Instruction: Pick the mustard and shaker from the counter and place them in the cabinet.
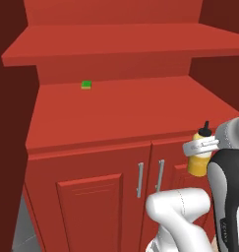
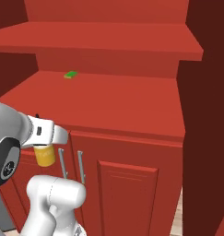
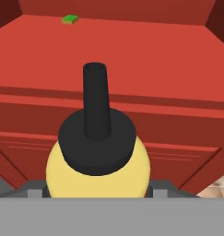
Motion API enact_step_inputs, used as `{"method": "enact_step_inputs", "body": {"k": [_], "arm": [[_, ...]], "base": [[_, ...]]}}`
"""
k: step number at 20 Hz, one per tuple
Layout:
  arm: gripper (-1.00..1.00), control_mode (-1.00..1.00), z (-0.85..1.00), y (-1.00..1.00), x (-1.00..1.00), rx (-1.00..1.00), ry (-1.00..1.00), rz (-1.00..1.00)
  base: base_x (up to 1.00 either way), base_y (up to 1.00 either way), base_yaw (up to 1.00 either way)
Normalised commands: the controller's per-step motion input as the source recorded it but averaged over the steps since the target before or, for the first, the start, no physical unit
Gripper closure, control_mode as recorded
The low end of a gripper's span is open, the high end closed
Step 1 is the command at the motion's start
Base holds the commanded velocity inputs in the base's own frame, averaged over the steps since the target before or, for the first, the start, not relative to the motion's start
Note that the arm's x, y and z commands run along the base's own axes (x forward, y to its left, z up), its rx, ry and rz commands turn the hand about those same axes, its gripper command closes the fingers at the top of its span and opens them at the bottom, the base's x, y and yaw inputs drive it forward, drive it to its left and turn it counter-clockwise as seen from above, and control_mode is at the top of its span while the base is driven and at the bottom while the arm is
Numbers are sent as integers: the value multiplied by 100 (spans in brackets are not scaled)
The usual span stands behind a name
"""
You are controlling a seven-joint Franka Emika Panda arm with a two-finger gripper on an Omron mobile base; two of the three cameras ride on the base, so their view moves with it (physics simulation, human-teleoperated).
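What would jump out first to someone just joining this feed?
The yellow mustard stands out, held upright in the pincer in front of the cabinet, just below the edge of its lower shelf. Next comes a tiny green block at the back left of that shelf.

The cabinet's (image 1: 116, 118) lower shelf lies open and bare across the middle of the frame, save a small green block (image 1: 86, 84) near its back left. The upper shelf board (image 1: 126, 47) caps headroom above. Dark red side walls (image 2: 205, 115) close both edges.
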Motion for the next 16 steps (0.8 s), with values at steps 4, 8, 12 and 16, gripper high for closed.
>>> {"method": "enact_step_inputs", "body": {"k": [4, 8, 12, 16], "arm": [[100, 100, 0, 0, 0, 0, 0, 0], [100, 100, 0, 0, 0, 0, 0, 0], [100, 100, 0, 0, 0, 0, 0, 0], [100, 100, 0, 0, 0, 0, 0, 0]], "base": [[28, 0, -5], [22, 0, -4], [28, 0, -4], [47, 0, -6]]}}
